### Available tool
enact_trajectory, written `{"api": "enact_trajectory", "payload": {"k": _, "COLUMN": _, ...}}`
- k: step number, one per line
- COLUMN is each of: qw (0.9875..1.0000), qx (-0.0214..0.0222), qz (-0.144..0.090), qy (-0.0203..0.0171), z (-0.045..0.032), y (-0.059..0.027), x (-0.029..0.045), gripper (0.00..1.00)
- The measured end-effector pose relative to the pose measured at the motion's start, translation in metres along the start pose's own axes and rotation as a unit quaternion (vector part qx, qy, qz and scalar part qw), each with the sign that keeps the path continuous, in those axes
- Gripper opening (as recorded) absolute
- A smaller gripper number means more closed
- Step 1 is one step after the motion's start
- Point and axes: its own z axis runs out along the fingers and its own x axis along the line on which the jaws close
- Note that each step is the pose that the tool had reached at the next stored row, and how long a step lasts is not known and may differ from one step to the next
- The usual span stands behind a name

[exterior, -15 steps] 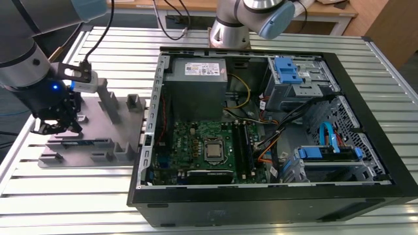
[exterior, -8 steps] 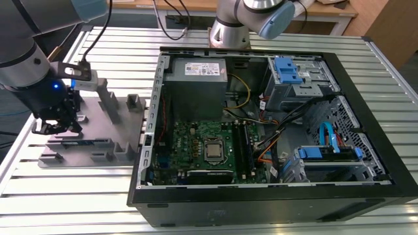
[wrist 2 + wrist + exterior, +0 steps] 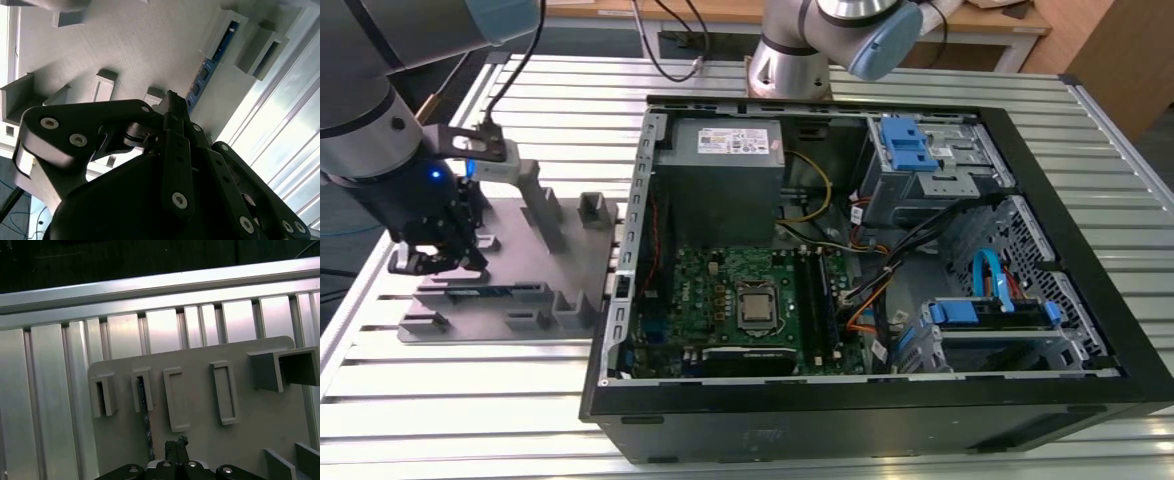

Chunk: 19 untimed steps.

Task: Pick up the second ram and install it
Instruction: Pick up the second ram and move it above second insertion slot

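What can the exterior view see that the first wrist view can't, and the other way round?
Exterior view: the open computer case with its motherboard and processor. First wrist view: the hollow insides of the empty pockets. Both: the grey tray, the ram stick in it, the gripper close by, the slatted table.
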Motion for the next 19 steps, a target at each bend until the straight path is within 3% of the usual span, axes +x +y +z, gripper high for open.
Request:
{"api": "enact_trajectory", "payload": {"k": 12, "qw": 0.9994, "qx": -0.0010, "qz": -0.036, "qy": -0.0002, "z": 0.0000, "y": 0.0000, "x": 0.0000, "gripper": 0.11}}
{"api": "enact_trajectory", "payload": {"k": 19, "qw": 0.9993, "qx": -0.0011, "qz": -0.037, "qy": -0.0002, "z": 0.0001, "y": 0.0000, "x": 0.0000, "gripper": 0.11}}
